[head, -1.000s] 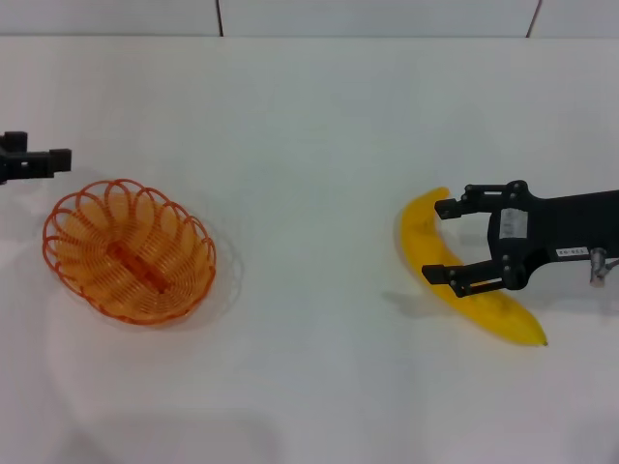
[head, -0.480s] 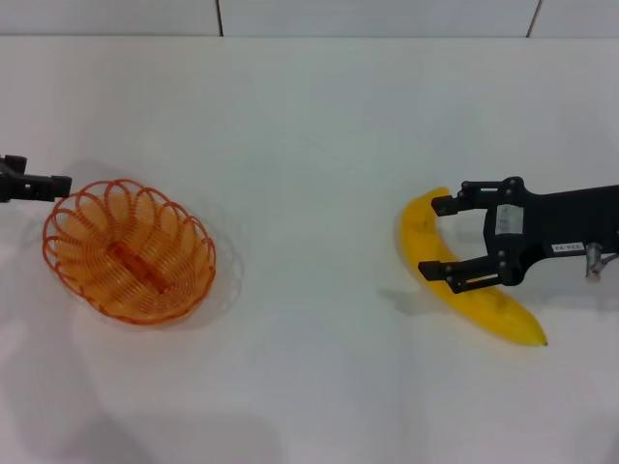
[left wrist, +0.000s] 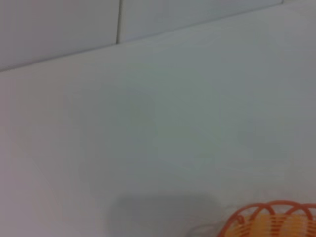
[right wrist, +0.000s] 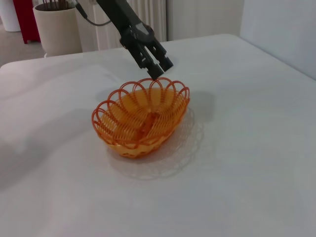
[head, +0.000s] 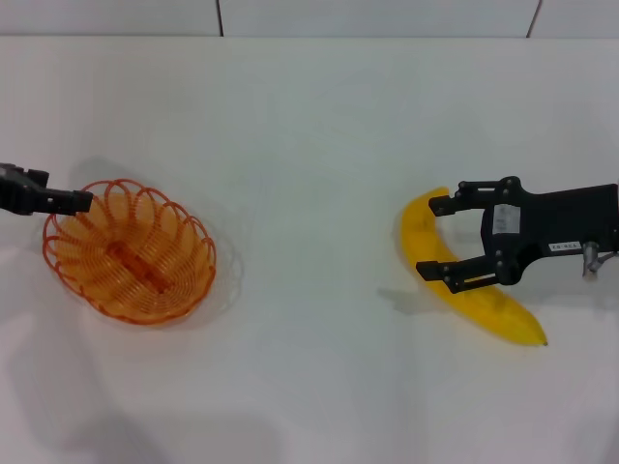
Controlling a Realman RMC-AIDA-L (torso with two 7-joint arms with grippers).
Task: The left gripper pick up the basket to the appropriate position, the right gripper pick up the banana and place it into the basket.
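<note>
1. At left of the head view, the left claw hangs over the far rim of the orange basket, its fingers wide apart, apparently lining up to pinch a rim loop.
2. At right, the right claw, fingers apart, hovers above the banana on the white surface, seemingly poised to close on it.

left gripper: has come in from the table's 9 o'clock edge toward 3 o'clock; its tip now sits at the basket rim's 10 o'clock loops, where a second ago it stood apart from them.
right gripper: has crept slightly toward 9 o'clock, fingers spread above the banana.
</note>
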